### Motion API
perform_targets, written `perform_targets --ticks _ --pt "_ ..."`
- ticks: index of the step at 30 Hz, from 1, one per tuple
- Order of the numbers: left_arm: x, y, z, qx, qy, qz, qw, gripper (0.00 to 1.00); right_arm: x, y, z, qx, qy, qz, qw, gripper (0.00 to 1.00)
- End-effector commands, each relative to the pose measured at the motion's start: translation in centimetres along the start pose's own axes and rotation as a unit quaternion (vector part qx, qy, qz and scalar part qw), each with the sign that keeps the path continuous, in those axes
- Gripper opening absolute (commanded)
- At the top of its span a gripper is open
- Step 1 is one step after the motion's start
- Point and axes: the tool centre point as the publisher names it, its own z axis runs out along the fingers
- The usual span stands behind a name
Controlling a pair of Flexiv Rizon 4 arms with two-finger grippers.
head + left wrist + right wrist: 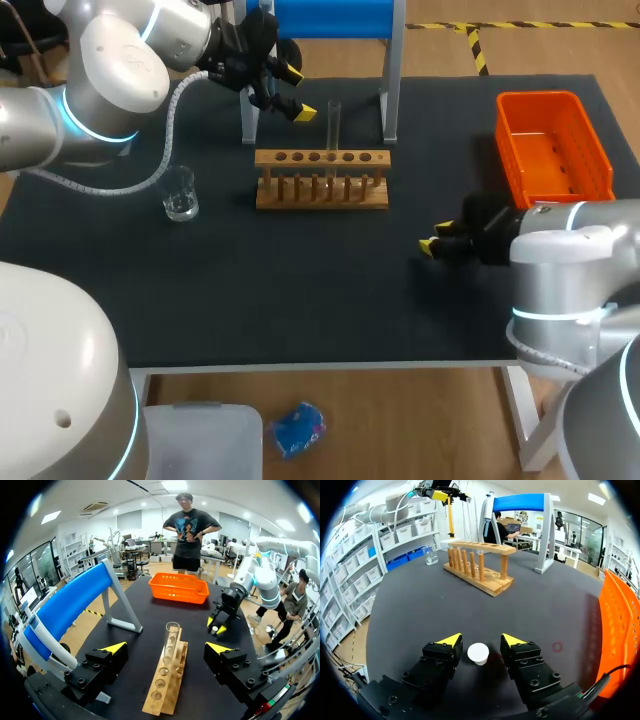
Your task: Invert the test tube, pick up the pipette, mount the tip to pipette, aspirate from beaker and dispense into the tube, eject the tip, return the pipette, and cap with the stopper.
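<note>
**Dark counter with five things on it**

The counter (300,300) has a dark mat on top and a pale front edge. A wooden rack (322,182) stands near the middle, towards the back. A small clear glass (181,197) sits well apart from the rack on its left. Behind the rack, a stand (335,15) with a blue top rests on grey legs. An orange basket (540,98) sits at the far right. A small white stopper (478,653) lies on the mat near the basket, well apart from the rack.

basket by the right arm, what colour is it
Bright orange basket; it shows best in the head view.
</note>
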Motion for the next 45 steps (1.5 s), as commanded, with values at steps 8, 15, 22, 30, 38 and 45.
perform_targets --ticks 8,15,22,30,38,45 --pt "-0.1 -0.1 -0.1 -0.003 0.002 -0.001 1.000 1.00 0.2 0.1 0.0 0.004 0.000 0.000 1.000 0.43" --pt "-0.1 -0.1 -0.1 -0.003 0.002 -0.001 1.000 1.00 0.1 0.0 0.0 0.007 -0.001 0.000 1.000 0.35" --pt "-0.1 -0.1 -0.1 -0.003 0.002 -0.001 1.000 1.00 0.0 0.0 0.1 0.010 -0.003 0.000 1.000 0.15" --pt "-0.1 -0.1 -0.1 -0.003 0.002 -0.001 1.000 1.00 0.1 -0.1 0.1 0.012 -0.004 0.000 1.000 0.00" --pt "-0.1 -0.1 -0.1 -0.003 0.002 -0.001 1.000 1.00 0.2 0.7 -0.4 0.011 -0.005 -0.010 1.000 0.00" --pt "-0.1 -0.1 -0.1 -0.003 0.002 -0.001 1.000 1.00 0.3 1.7 -2.1 0.006 0.003 -0.030 1.000 0.00"
